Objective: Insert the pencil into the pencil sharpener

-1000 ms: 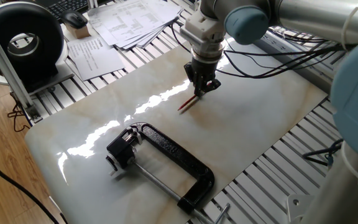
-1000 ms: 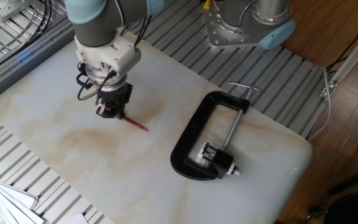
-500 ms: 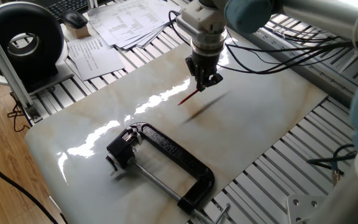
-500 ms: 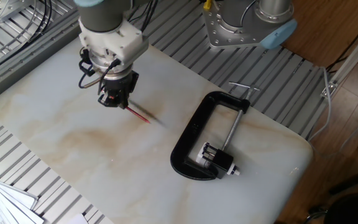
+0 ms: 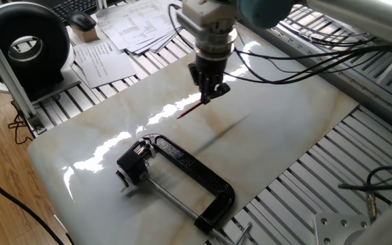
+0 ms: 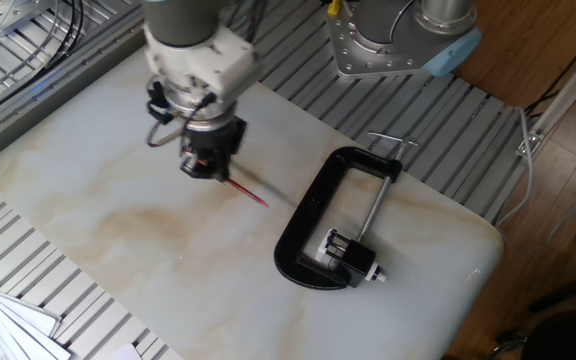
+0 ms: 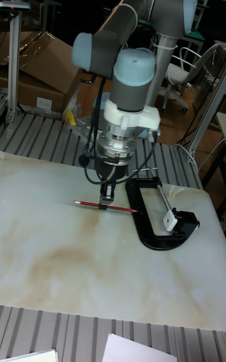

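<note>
The pencil [image 7: 104, 205] is judged light and stiff but thin, so it can pivot or slip in a narrow pinch, and its tip is fragile. It is pinched by the gripper [image 7: 107, 199] near mid-length, the fingers [image 5: 207, 93] pressed onto it. A hold about the middle suits carrying, though a long free end may be levered sideways when it meets the hole. It is seen as a slim, straight, dark-red shaft, held clear of the marble tabletop [image 6: 118, 250], roughly level in the tall fixed view and slanting down from the fingers in the two other fixed views.

Beyond the fingers, well apart from the pencil's free end, the pencil sharpener [image 6: 353, 256] is held in a black C-clamp [image 6: 313, 215] lying flat. It appears as a small black block with whitish parts at its base, pressed by the clamp's silver screw rod [image 6: 371, 215]. Its entry hole cannot be made out.
</note>
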{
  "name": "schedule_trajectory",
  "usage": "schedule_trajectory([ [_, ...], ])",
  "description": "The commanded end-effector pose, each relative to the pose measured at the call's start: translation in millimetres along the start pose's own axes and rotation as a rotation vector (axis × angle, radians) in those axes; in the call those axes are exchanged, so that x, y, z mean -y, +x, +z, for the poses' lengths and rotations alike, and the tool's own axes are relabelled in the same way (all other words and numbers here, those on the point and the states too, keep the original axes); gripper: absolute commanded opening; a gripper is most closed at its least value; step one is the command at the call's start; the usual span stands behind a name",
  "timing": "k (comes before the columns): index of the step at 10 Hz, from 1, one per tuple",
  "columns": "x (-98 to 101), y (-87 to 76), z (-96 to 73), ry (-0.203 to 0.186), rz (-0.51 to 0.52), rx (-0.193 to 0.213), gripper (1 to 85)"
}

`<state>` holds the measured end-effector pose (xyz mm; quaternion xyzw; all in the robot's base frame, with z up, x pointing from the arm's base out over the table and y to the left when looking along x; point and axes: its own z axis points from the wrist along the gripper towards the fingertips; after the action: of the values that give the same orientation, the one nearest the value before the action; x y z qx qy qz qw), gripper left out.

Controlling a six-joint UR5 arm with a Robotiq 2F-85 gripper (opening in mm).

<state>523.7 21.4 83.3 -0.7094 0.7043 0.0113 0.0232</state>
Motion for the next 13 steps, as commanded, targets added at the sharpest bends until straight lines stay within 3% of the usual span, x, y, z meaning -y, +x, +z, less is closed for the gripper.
schedule_trajectory([
  [1,-1.5,-9.3,-10.2,0.003,-0.043,-0.042,1.3],
  [2,-5.7,-2.3,-3.7,0.012,-0.037,-0.050,1.3],
  [3,-7.6,-10.7,0.3,0.015,-0.027,-0.050,1.3],
  [5,-8.6,-47.1,8.7,0.026,0.035,-0.032,1.3],
  [6,-4.6,-52.2,9.5,0.047,0.053,-0.028,1.3],
  [7,0.5,-46.1,9.0,0.067,0.030,-0.051,1.3],
  [9,-5.6,-34.3,9.3,0.052,-0.031,-0.060,1.3],
  [13,-7.4,-79.1,24.5,0.062,0.015,-0.018,1.3],
])
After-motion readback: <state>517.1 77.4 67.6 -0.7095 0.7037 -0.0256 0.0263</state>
